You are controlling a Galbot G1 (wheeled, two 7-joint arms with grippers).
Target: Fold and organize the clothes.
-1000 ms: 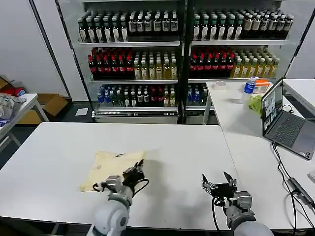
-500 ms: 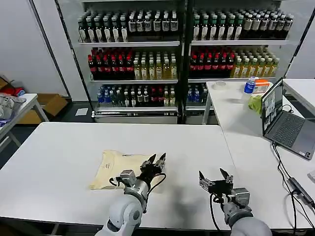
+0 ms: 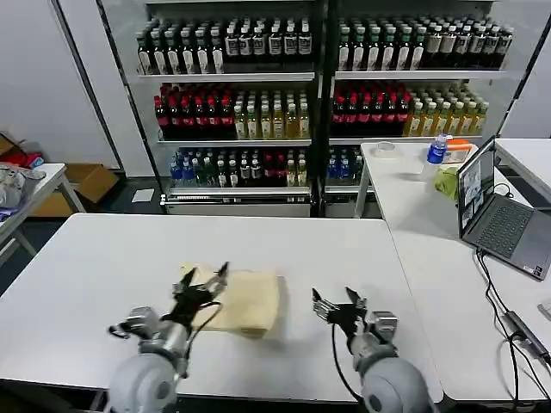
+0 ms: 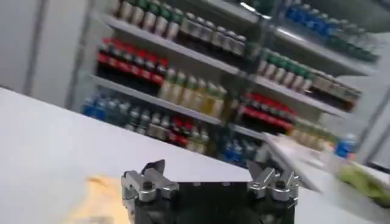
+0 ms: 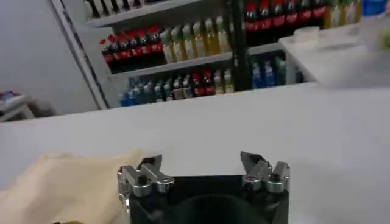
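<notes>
T-shirt, pale yellow and folded into a compact pad, lies flat around the middle of the table; my left gripper hovers over its left part, fingers spread wide and empty; my right gripper is moving left towards its right edge, equally wide. I judge the cloth light, limp and prone to unfolding; a pinch at a stacked edge should hold the layers together.

Table bare all round the T-shirt: free approach from far side, L and R edges. Left gripper over shirt's L part, right gripper moving left towards its R edge, both fingers spread.
</notes>
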